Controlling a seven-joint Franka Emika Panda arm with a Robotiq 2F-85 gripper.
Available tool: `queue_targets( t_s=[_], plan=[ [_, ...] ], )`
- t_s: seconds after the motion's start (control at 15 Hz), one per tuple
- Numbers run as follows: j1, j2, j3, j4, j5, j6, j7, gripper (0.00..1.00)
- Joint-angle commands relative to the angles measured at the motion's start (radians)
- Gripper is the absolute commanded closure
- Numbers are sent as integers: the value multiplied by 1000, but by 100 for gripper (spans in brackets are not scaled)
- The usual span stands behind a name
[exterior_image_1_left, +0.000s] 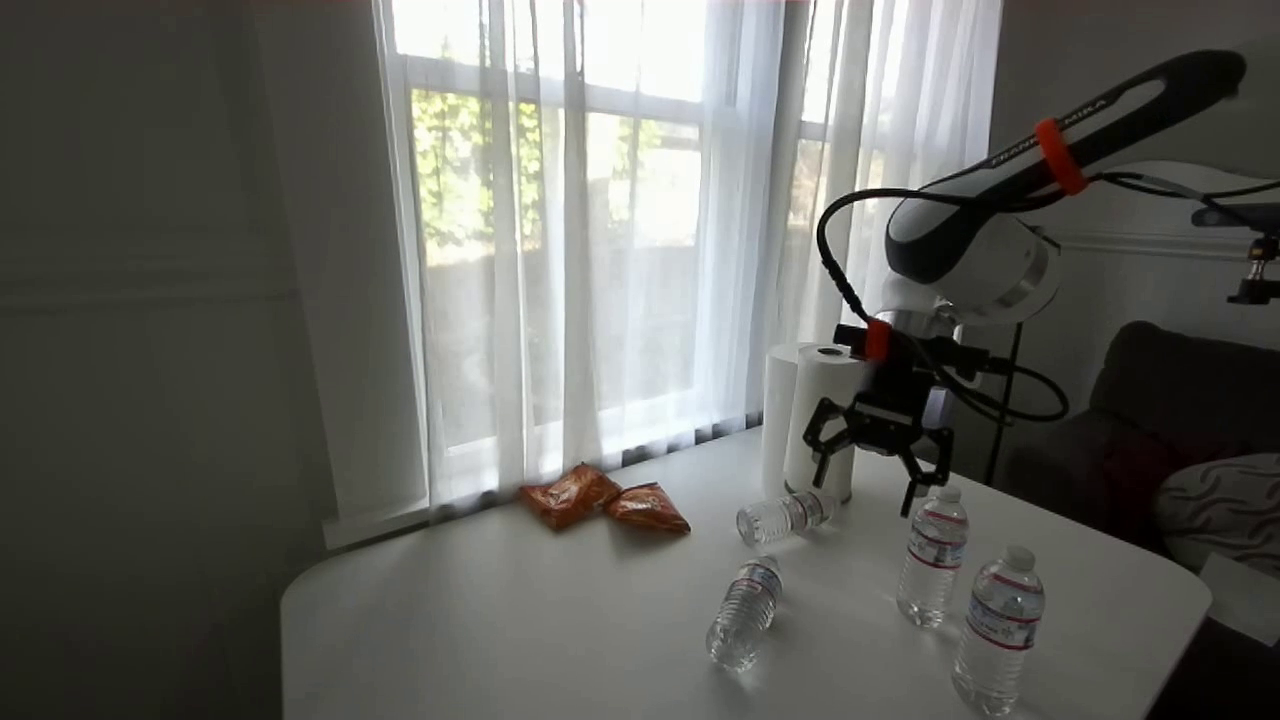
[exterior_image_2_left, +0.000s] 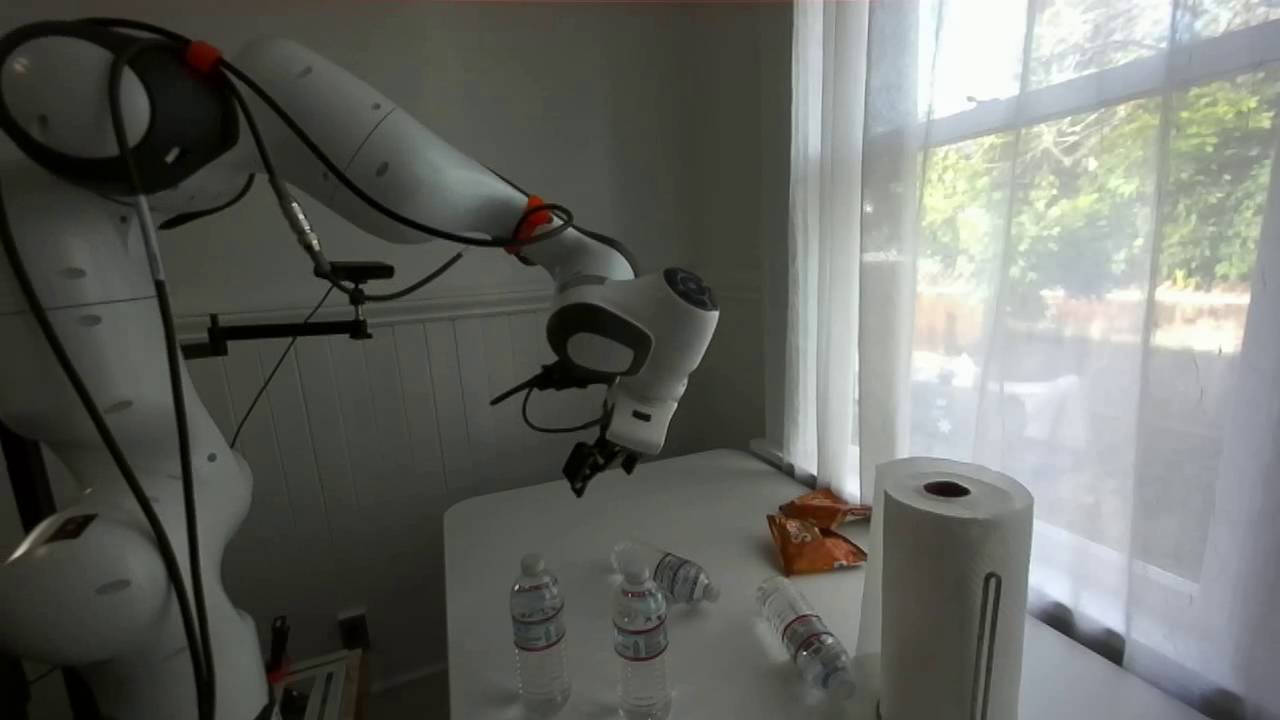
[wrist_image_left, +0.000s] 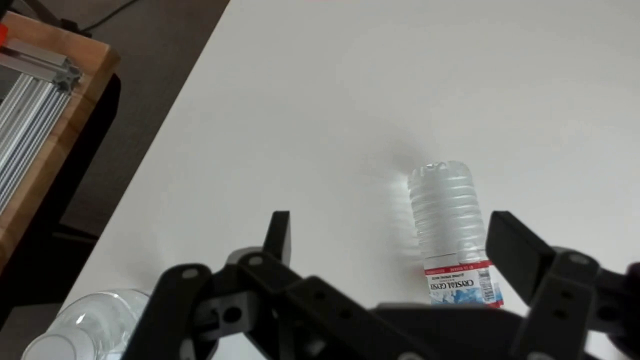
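My gripper (exterior_image_1_left: 863, 495) hangs above the table, its jaws wide apart and holding nothing; it shows in an exterior view (exterior_image_2_left: 604, 478) too. In the wrist view a clear water bottle (wrist_image_left: 447, 220) lies on the table below, its base pointing up the picture. It appears between the fingertips, closer to the right one, and the gripper body hides its cap end. Exterior views show two lying bottles, one (exterior_image_1_left: 745, 612) nearer the standing ones, another (exterior_image_1_left: 787, 517) by the paper rolls. Two bottles stand upright, one (exterior_image_1_left: 933, 560) beside the other (exterior_image_1_left: 998, 635). A standing bottle (wrist_image_left: 95, 325) is partly visible at lower left.
White paper towel rolls (exterior_image_1_left: 825, 420) stand near the curtained window; a roll (exterior_image_2_left: 955, 590) looms large in an exterior view. Orange snack bags (exterior_image_1_left: 648, 507) lie by the window side of the white table (exterior_image_1_left: 500, 620). A wood-edged cart (wrist_image_left: 75, 100) stands past the table edge.
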Motion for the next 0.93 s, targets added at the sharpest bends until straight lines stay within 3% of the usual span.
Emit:
queue_targets(
  t_s=[0.0,0.27,0.4,0.67,0.87],
  plan=[
    [10,7,5,5,-14,4,10,0],
    [8,20,4,15,-23,7,12,0],
    [12,0,14,15,-79,33,45,0],
    [26,54,28,71,-137,54,41,0],
    [37,104,39,127,-241,77,82,0]
  ],
)
